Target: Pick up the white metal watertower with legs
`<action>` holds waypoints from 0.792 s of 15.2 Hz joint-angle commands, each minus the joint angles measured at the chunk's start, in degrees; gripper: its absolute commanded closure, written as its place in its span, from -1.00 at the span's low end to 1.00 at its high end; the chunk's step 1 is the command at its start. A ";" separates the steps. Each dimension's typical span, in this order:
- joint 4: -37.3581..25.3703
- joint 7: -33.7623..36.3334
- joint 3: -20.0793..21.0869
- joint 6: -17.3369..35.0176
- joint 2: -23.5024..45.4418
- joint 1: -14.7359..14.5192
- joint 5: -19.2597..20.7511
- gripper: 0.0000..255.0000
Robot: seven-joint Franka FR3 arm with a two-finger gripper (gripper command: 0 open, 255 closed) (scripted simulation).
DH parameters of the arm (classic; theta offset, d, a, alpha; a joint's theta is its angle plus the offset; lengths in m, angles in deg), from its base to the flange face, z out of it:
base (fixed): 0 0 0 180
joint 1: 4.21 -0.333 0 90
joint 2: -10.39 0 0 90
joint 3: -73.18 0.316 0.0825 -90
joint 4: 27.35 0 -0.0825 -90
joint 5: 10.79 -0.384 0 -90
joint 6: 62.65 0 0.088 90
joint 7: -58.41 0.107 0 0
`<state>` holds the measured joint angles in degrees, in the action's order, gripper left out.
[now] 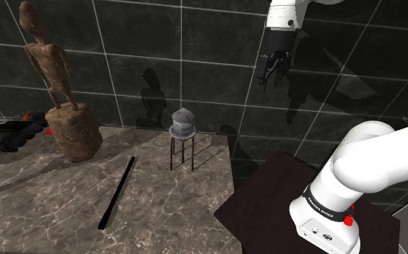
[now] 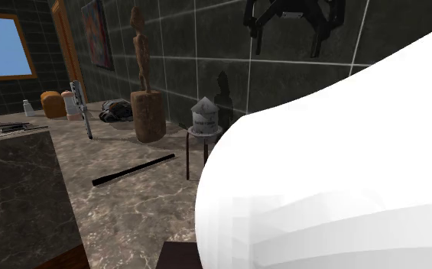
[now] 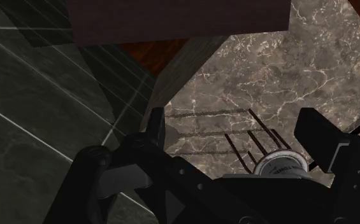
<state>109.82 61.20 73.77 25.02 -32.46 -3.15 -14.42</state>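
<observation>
The back wall (image 1: 159, 43) is faced with large dark glossy tiles divided by pale grout lines, and faint shadows are cast on it. A counter (image 1: 43, 216) of brown-grey marble with light veins is set against this wall. In the second exterior view, a window (image 2: 0, 46) showing bright blue is framed in orange wood, and a framed picture (image 2: 95, 30) is hung beside a wooden door frame (image 2: 63, 53). A reddish-brown floor (image 3: 143, 52) is seen past the counter's edge. The room is dimly lit.

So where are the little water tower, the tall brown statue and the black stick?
water tower (image 1: 183, 123): shoulder view, on its grey tank.
statue (image 1: 49, 59): shoulder view, on its chest.
black stick (image 1: 117, 193): shoulder view, on its middle.
</observation>
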 commanded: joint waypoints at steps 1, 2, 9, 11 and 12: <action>0.00 0.00 0.00 0.00 0.00 0.00 0.00 -1.00; -0.62 -1.70 -0.53 1.48 2.23 -0.59 -0.32 -1.00; -7.43 -13.84 -3.43 9.40 18.28 -5.00 -3.87 -1.00; -10.11 -17.35 -3.93 10.80 22.86 -6.21 -5.26 -1.00; -11.55 -19.11 -4.10 11.36 25.14 -6.78 -6.01 -1.00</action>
<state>99.45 43.86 69.74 35.22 -9.88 -9.20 -19.56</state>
